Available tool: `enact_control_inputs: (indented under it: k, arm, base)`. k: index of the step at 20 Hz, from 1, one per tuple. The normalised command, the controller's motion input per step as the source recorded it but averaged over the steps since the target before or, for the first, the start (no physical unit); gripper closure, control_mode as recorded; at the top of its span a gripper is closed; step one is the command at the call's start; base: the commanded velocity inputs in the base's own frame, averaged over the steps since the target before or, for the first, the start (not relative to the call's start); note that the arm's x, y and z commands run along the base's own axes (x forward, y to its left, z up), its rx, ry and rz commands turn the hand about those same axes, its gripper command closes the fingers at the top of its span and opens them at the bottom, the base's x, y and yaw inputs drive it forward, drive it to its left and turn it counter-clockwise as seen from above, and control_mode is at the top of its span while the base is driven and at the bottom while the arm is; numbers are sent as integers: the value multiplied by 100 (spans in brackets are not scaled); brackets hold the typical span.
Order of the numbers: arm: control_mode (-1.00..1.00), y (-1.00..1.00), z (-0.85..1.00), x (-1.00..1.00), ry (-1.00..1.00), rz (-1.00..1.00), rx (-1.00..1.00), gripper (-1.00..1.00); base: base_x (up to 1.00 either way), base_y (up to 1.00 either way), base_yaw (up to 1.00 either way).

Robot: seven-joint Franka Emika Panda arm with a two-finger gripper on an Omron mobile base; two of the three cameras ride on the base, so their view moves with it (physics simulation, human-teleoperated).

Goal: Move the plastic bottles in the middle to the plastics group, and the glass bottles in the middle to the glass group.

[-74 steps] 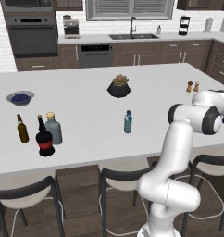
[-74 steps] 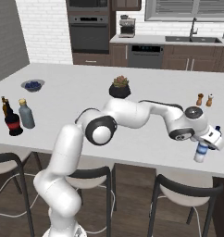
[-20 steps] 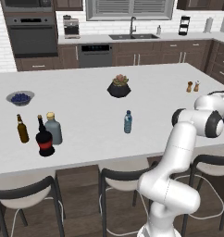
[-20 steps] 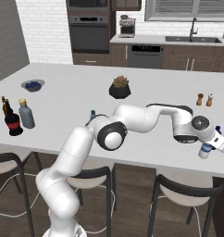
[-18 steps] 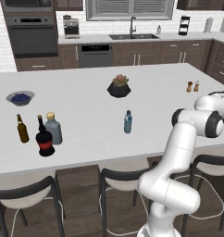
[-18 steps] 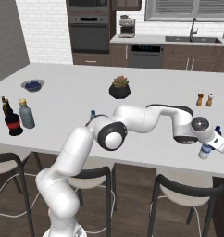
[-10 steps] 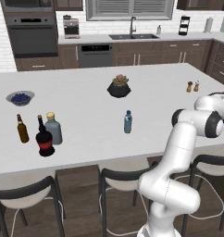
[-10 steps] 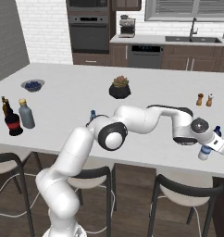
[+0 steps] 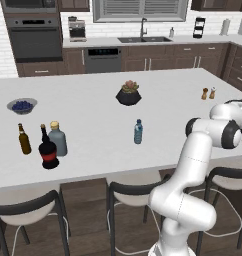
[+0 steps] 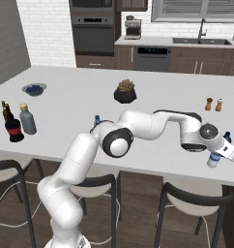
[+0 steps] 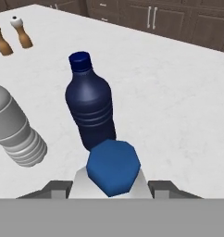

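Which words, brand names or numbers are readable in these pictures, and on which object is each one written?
No text is readable in any view.
Black bottle: it has a red label, too small and blurred to read.
Dark blue bottle: no label or print visible.
Blue cap between the jaws: plain, no marking.
Oven: no legible writing.

2 base views flank the island counter (image 9: pixel 103 120); hand view looks close, downward.
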Motion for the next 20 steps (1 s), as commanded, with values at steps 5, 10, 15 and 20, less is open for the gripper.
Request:
enact_control_inputs:
  k: [5,10,15,20]
  arm:
    - [-100,0,-6,0,0,0,0,100]
    - [-100,0,0,0,0,0,0,100]
    - [-100,0,0,0,0,0,0,-100]
    - [-100,0,0,0,0,0,0,-100]
  base:
    - [0,0,0]
    - [0,0,0]
    - [0,0,0]
    - [0,0,0]
